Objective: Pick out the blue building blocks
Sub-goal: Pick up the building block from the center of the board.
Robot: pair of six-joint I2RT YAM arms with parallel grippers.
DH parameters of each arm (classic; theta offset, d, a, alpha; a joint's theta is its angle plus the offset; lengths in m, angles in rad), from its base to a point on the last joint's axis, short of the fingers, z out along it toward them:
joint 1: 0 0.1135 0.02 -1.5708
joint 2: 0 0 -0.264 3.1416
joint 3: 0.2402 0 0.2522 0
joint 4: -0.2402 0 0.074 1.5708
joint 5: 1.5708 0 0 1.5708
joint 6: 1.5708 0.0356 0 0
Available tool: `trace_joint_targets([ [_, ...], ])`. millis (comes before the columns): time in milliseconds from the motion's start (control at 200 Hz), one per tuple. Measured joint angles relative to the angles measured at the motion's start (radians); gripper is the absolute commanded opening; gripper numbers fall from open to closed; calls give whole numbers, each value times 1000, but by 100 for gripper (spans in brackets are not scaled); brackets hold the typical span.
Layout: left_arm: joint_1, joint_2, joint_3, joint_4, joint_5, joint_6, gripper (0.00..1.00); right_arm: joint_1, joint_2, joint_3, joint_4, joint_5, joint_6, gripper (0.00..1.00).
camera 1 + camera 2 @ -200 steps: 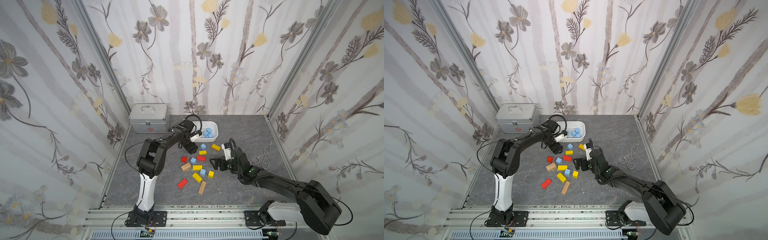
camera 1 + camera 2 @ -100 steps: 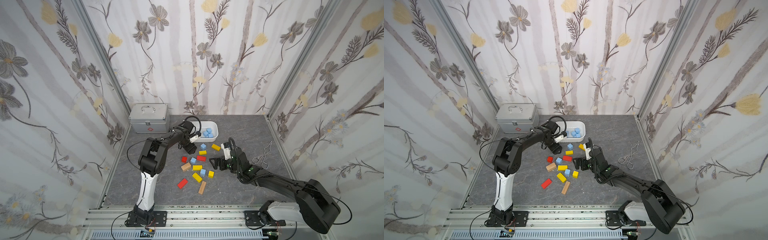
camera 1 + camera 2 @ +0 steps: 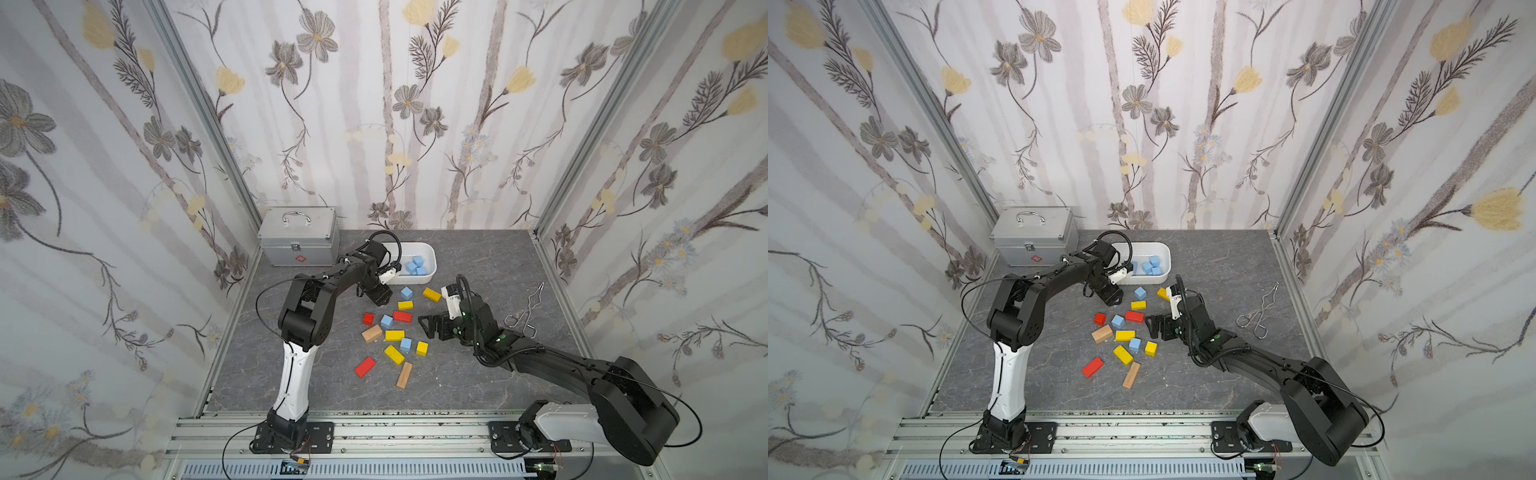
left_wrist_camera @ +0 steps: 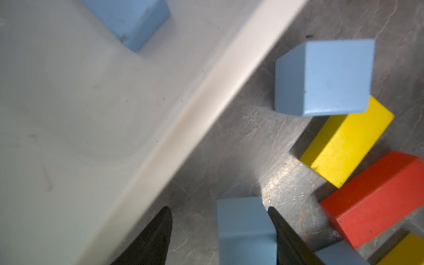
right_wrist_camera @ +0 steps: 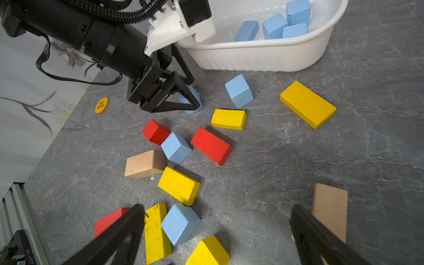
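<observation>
Four loose blue blocks [image 5: 176, 147] look light and stiff; left gripper [image 4: 219, 210] straddles one's flat sides half-open, right gripper [image 5: 218, 207] wide open, empty.

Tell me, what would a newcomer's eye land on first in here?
Probably the scatter of coloured blocks, red, yellow, blue and tan, in the middle of the grey table. Behind them a white tub holds only blue blocks, and the left gripper straddles another blue block on the table just outside it. The flowered wallpaper all round is hard to miss too.
</observation>
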Motion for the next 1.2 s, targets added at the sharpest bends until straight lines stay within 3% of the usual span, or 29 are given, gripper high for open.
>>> trace_joint_targets([
  [585, 2, 29, 34, -34, 5, -20, 52, 0, 0, 0, 0, 1, -7, 100],
  [715, 3, 31, 43, -48, 5, -22, 43, 0, 0, 1, 0, 1, -7, 100],
  [1039, 8, 47, 70, -77, 5, -43, 33, 0, 0, 1, 0, 1, -7, 100],
  [1199, 9, 42, 72, -82, 6, -68, 17, 0, -10, 1, 0, 2, -7, 100],
])
